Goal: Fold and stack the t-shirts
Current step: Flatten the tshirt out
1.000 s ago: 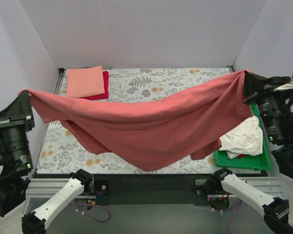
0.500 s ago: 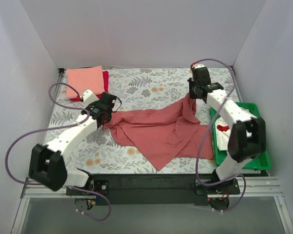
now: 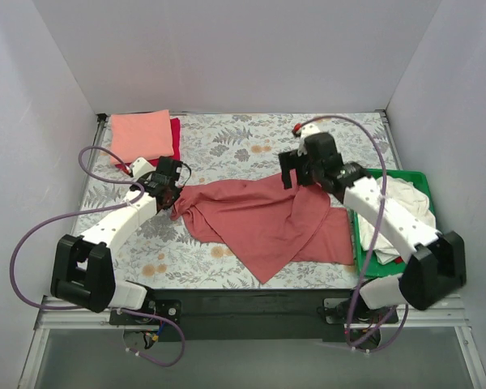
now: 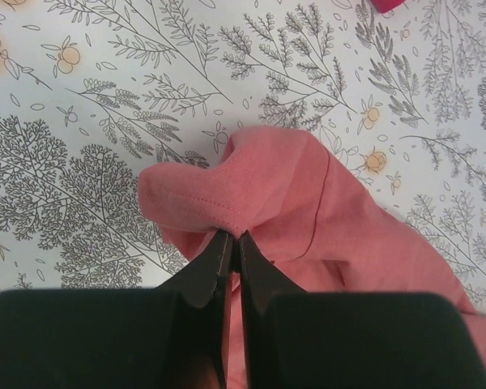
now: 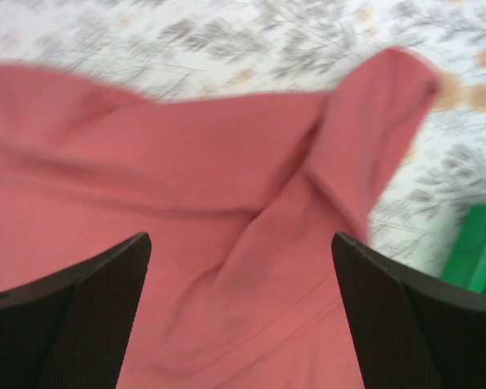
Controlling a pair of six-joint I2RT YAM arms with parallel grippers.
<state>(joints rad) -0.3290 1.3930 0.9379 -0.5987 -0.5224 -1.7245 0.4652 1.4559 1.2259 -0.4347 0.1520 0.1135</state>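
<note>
A dusty brick-red t-shirt [image 3: 267, 219] lies crumpled across the middle of the table. My left gripper [image 3: 172, 194] is shut on a bunched fold at its left edge; the left wrist view shows the closed tips [image 4: 233, 237] pinching the cloth [image 4: 308, 194]. Over the shirt's right part hovers my right gripper [image 3: 296, 174], open, with nothing between its fingers [image 5: 239, 239] and the red cloth [image 5: 186, 162] below. At the back left, a folded salmon-pink t-shirt [image 3: 142, 134] rests on a folded crimson one [image 3: 175, 134]. A cream-white t-shirt [image 3: 409, 203] lies in the tray.
The green plastic tray [image 3: 417, 175] stands at the right edge under my right arm; its corner shows in the right wrist view [image 5: 478, 243]. The floral tablecloth [image 3: 227, 142] is walled in at the back and both sides.
The brick-red shirt, stretched in the air between both grippers, has come down onto the table. My right gripper opened, let go of it and moved toward the centre. The left keeps its grip.
</note>
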